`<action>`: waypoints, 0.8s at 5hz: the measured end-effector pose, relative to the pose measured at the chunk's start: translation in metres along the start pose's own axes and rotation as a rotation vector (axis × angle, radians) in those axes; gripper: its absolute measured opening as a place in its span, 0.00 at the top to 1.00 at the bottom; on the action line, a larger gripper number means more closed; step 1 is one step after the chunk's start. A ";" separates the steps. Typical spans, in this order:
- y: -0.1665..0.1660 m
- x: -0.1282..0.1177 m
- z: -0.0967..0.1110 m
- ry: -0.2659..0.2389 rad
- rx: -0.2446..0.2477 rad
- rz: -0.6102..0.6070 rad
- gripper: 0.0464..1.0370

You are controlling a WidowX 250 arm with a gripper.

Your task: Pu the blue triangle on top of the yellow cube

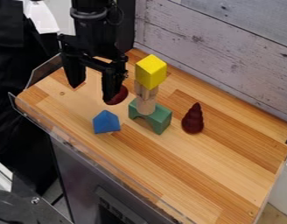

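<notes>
My gripper (94, 89) hangs over the left part of the wooden board, its two fingers spread wide with nothing between them. In front of it and slightly to the right, the blue triangle block (106, 122) lies on the board, apart from the fingers. The yellow cube (150, 71) tops a stack to the gripper's right. Beneath the cube are natural wood pieces (146, 99), which stand on a green arch block (157, 119).
A dark red cone-shaped piece (192, 119) stands right of the stack. Another dark red object (118, 95) sits behind the right finger, close to the stack. The wooden board (210, 166) has a clear raised edge at the left and a plank wall behind.
</notes>
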State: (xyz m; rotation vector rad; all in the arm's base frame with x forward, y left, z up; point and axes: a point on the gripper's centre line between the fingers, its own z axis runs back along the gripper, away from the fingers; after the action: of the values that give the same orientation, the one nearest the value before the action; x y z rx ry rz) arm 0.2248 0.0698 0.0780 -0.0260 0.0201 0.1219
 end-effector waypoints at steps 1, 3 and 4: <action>-0.001 -0.003 -0.006 0.024 -0.005 -0.001 0.04; 0.004 -0.006 -0.026 0.059 0.007 -0.091 0.04; 0.008 -0.007 -0.032 0.043 0.015 -0.094 0.04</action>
State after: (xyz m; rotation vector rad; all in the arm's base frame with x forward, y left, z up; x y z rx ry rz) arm 0.2160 0.0757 0.0456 -0.0143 0.0631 0.0276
